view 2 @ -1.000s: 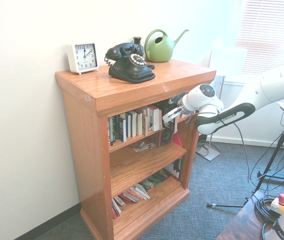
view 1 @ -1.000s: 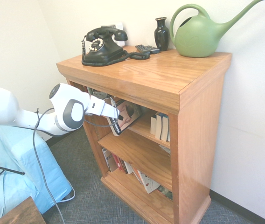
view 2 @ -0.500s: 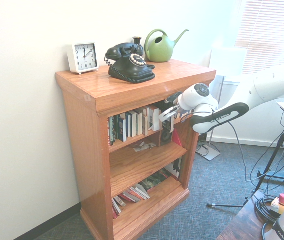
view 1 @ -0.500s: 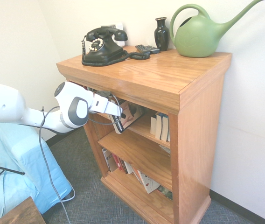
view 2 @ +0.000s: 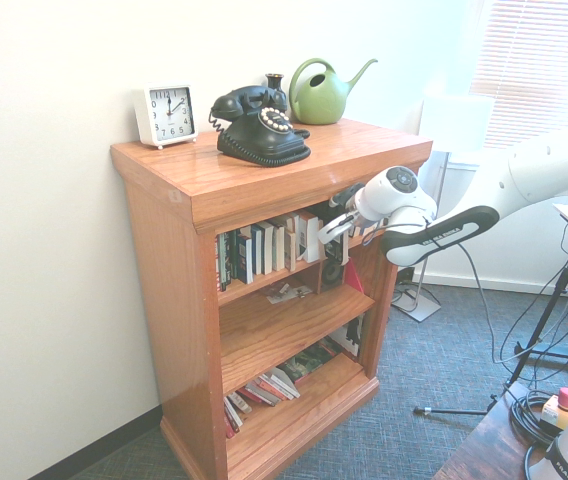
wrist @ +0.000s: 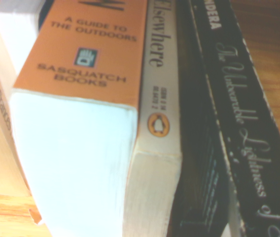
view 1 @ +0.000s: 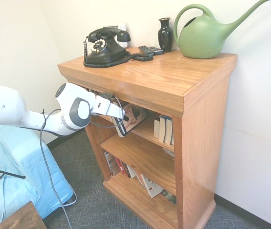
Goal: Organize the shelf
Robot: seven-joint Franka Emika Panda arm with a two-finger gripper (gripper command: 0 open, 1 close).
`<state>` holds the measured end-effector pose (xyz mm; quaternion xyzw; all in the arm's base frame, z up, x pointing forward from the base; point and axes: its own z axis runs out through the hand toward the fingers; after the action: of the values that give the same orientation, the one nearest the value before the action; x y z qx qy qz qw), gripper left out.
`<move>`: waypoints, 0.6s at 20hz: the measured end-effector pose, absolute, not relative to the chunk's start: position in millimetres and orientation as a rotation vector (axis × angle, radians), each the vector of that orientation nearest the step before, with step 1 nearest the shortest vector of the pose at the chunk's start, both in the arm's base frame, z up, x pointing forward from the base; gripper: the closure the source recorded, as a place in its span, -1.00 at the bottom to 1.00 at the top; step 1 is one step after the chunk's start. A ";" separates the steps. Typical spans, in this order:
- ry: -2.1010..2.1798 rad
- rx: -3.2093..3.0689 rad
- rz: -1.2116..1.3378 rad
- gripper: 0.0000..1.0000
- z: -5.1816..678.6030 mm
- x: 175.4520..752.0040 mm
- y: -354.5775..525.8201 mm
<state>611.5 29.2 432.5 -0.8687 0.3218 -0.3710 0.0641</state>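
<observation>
While my gripper (view 1: 122, 125) reaches into the top tier of the oak shelf (view 1: 207, 119) against the wall, I cannot tell whether its fingers are apart. Close by stand an orange Sasquatch Books paperback (wrist: 88, 64), a Penguin paperback (wrist: 159, 98) and a black book (wrist: 238, 128).

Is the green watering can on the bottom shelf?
No, the green watering can stands on top of the shelf.

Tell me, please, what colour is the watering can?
Green watering can; first exterior view shows it best.

Orange book spine (wrist: 83, 54) "A GUIDE TO THE OUTDOORS, SASQUATCH BOOKS", grey spine (wrist: 158, 74) "lsewhere"
</observation>
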 end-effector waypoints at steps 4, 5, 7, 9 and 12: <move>0.971 -2.623 -1.121 -1.00 432.8 611.3 29.2; 0.970 -2.623 -1.121 -1.00 433.0 611.1 29.5; 0.957 -2.622 -1.125 -1.00 436.1 609.9 33.5; 0.934 -2.622 -1.133 -1.00 442.1 605.3 39.4; 0.904 -2.618 -1.149 -1.00 455.8 589.1 46.6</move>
<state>589.1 46.6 455.8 -0.8708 0.3007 -0.3823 0.0712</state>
